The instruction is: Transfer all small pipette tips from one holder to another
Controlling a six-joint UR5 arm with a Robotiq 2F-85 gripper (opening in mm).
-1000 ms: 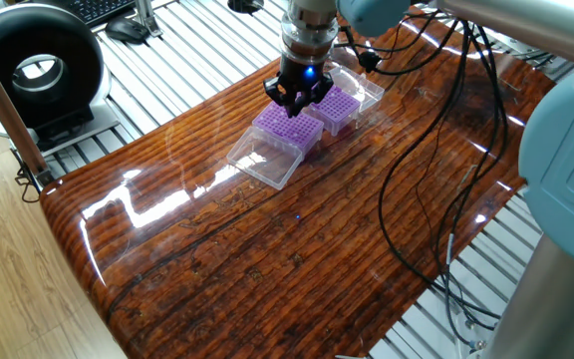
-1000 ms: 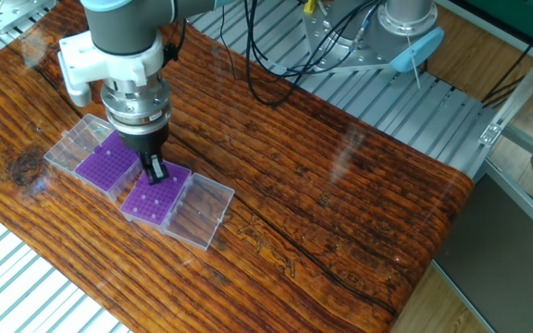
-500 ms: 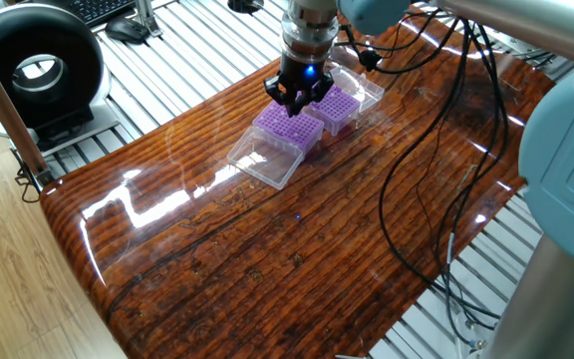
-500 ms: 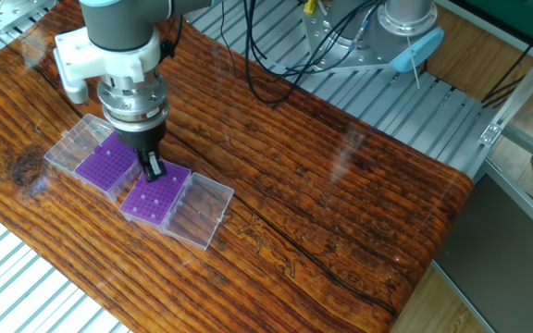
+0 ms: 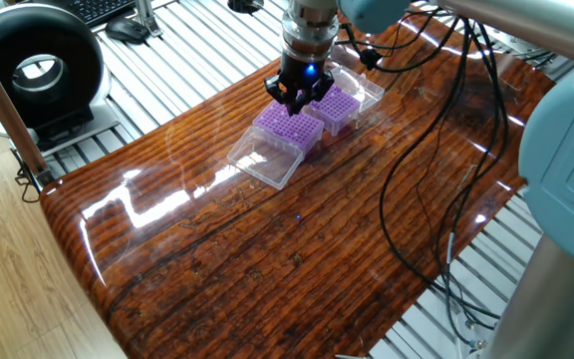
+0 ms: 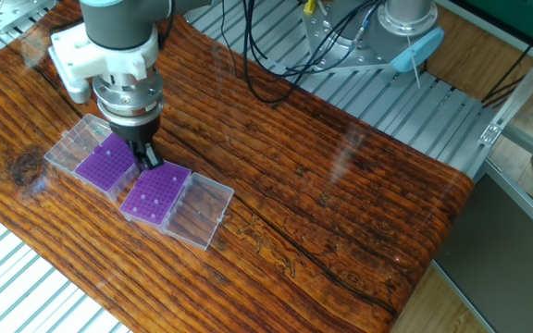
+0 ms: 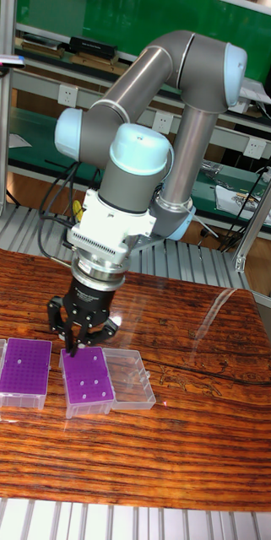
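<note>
Shifting from over the fuller purple box [image 6: 156, 194] toward the sparsely filled purple box [image 6: 105, 163] near the desk's [image 6: 340, 185] edge, the gripper [image 6: 146, 156], fingers nearly together, seemingly goes to bring a small pipette tip there; whether it grips one I cannot tell.

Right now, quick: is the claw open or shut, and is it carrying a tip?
Claw: fingers drawn close together, low between the two purple boxes; whether it is fully shut or holds a small pipette tip cannot be told.
</note>
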